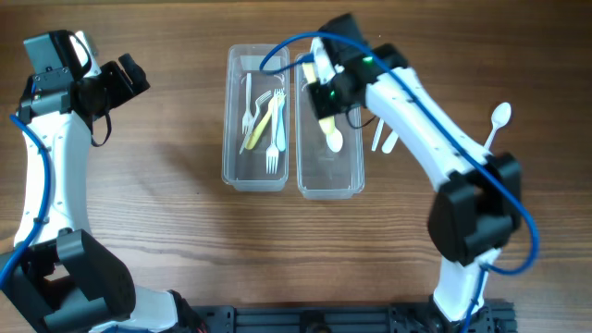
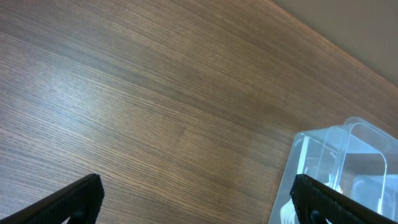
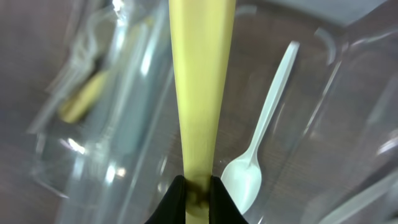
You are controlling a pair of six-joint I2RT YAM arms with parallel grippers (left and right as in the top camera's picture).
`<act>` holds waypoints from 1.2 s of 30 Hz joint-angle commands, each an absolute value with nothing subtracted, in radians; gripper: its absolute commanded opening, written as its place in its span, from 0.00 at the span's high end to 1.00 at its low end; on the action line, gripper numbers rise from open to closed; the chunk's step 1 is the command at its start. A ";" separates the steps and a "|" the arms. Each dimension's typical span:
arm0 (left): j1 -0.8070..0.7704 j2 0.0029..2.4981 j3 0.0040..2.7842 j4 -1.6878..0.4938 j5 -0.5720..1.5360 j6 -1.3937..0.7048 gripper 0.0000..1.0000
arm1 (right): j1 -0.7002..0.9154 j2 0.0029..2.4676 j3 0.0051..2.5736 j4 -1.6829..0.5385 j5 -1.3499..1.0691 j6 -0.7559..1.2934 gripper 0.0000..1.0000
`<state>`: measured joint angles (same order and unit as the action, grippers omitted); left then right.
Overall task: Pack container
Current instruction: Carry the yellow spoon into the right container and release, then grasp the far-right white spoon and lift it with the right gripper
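Two clear plastic containers sit side by side in the overhead view. The left container (image 1: 228, 120) holds several forks (image 1: 275, 129), white and yellow. Over the right container (image 1: 356, 176) my right gripper (image 1: 326, 97) is shut on the handle of a yellow spoon (image 1: 334, 140), whose bowl points toward the near end. In the right wrist view my right gripper (image 3: 198, 190) pinches the yellow spoon (image 3: 199, 93), and a white spoon (image 3: 245, 177) lies below it inside that container. My left gripper (image 1: 129, 79) stands open over bare table at the far left, holding nothing.
Loose white cutlery (image 1: 384, 139) lies on the table just right of the right container, and one white spoon (image 1: 498, 118) lies farther right. The left wrist view shows the open gripper (image 2: 196, 199) above wood and a container corner (image 2: 348, 155).
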<state>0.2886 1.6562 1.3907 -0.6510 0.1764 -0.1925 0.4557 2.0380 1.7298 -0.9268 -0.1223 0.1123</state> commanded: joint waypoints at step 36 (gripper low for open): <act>0.292 1.631 1.411 -0.655 0.177 -0.198 0.00 | -0.429 1.862 1.187 -0.611 -0.002 0.130 0.25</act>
<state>0.2882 1.6562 1.3907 -0.6548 0.1764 -0.1925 -0.4347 1.8503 1.2327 -0.6624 0.0525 0.1616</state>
